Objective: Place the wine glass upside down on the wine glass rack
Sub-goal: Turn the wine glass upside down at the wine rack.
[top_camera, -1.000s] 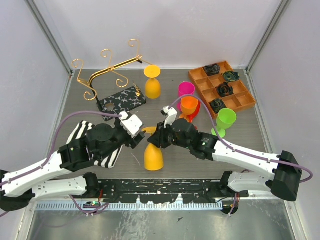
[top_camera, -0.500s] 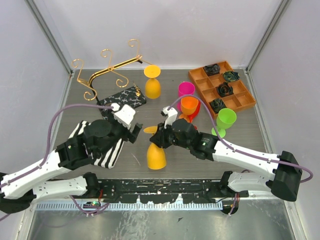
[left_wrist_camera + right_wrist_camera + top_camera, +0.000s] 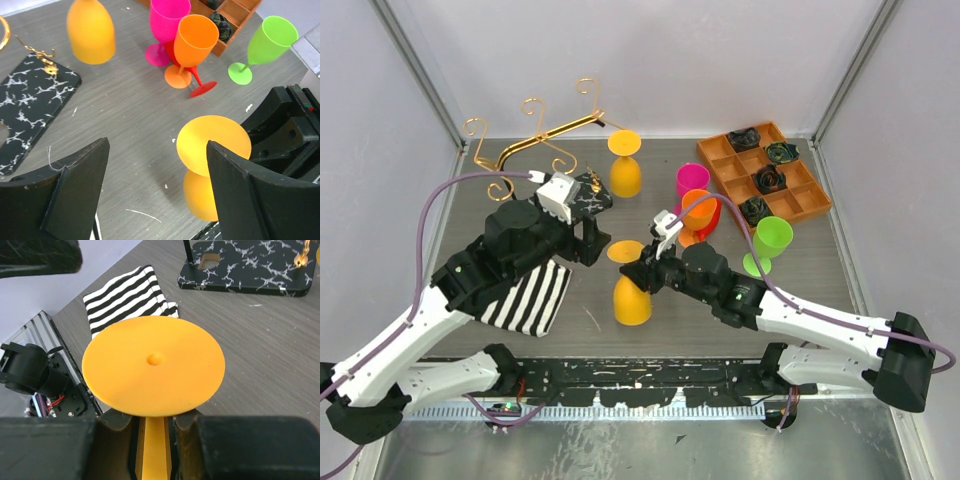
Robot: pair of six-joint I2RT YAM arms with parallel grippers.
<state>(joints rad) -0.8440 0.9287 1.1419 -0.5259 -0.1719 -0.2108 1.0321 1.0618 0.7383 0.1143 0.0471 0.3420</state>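
I see a grey wood-grain table [image 3: 820, 260] boxed in by plain white walls [image 3: 700, 60], with metal posts running up the corners. My right claw [image 3: 642, 272] is clamped on the stem of the yellow glass [image 3: 632, 300], which is upside down, foot up, over the table's near middle. I cannot tell whether its rim touches the surface. My left claw [image 3: 588, 240] stands wide apart just left of it, gripping nothing.

The rack [image 3: 545, 135] sits far left, its marbled base partly behind the left arm. A second glass [image 3: 625, 170] hangs upside down at its right end. A striped cloth [image 3: 535, 300] lies near left. An orange tray [image 3: 810, 195] sits far right, with a pink glass [image 3: 692, 180], an orange glass [image 3: 698, 210] and a green glass [image 3: 772, 238] beside it.
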